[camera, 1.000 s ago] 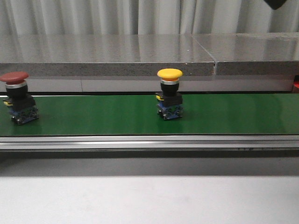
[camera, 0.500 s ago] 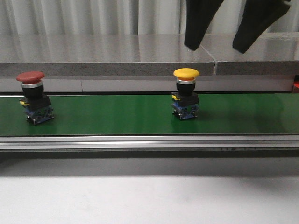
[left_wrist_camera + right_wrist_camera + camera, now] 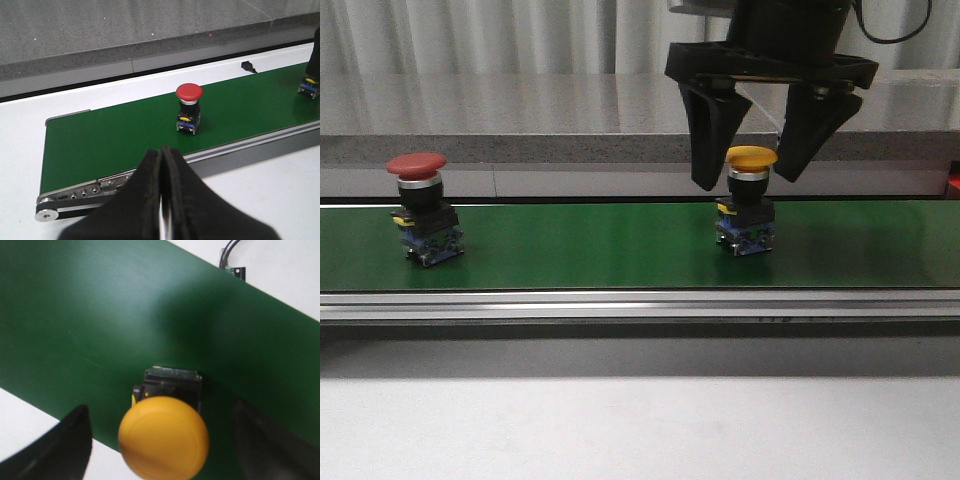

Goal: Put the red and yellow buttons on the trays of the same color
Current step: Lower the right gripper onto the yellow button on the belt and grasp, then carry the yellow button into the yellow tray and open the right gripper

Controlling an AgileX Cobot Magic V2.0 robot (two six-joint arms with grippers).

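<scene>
Right claw [image 3: 749, 180] hangs over the green belt [image 3: 570, 245] with its two black fingers [image 3: 705, 135] spread wide apart. The yellow button [image 3: 750, 158] stands upright on the belt right between them. One finger is on each side of the yellow cap, and neither seems to touch it, though the front view makes that hard to be sure of. From the right wrist view, the round yellow cap [image 3: 163, 437] sits in the gap, with a dark finger [image 3: 70, 445] off to each side and green belt [image 3: 75, 315] all around.

Left claw [image 3: 161, 200] is pressed together, with its two black fingers side by side and only a thin line between them. It holds nothing. It is held up in the air, away from the belt.

Red button [image 3: 417, 165] stands upright on the belt too, far over on the left side, well apart from the yellow one. In the left wrist view the red button [image 3: 189, 92] is out on the belt beyond the closed fingers, not touching them.

Behind the belt runs a long grey stone ledge [image 3: 550, 110].
</scene>
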